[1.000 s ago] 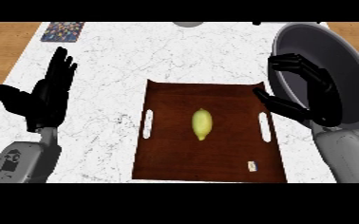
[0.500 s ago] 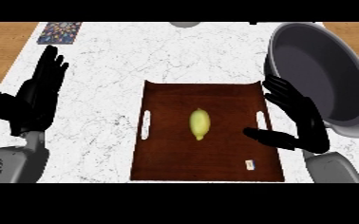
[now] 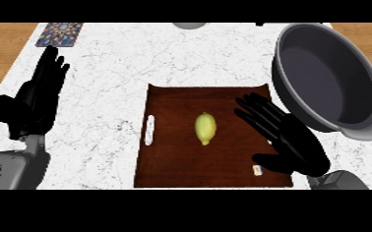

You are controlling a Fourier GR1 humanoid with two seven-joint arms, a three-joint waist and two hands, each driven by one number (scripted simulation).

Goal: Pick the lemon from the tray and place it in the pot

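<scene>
no readable text, labels, brands or numbers on anything in view

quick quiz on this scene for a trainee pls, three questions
1. True or false: the lemon lies in the pot.
2. Which hand is over the tray? A) left hand B) right hand
3. Fill in: the right hand's fingers are ____ (open or shut).

Key: 1 false, it lies on the tray; 2 B; 3 open, apart from the lemon.

Kitchen: marble counter, pot.
</scene>
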